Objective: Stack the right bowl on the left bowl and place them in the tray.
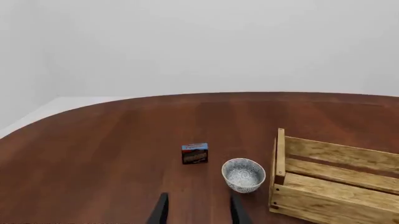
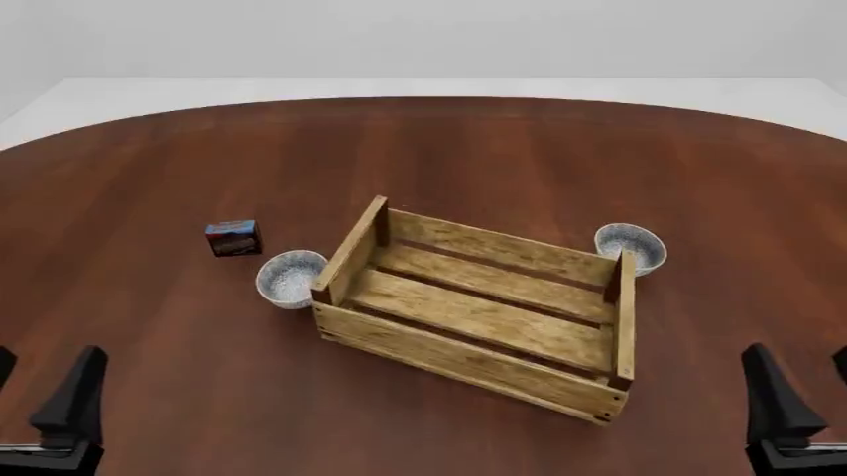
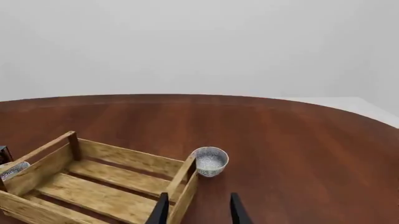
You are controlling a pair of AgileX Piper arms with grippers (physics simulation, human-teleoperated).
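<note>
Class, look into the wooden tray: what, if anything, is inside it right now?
Nothing: the tray shows only its bare slatted floor. The left bowl and the right bowl both stand outside it on the table. The tray's near wall hides a thin strip of floor behind it.

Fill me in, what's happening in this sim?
Nothing is being handled yet. Both grippers, left and right, sit open and empty at the near table edge. One bowl stands left of the wooden tray, the other bowl by its far right corner. A small box sits further left.
</note>
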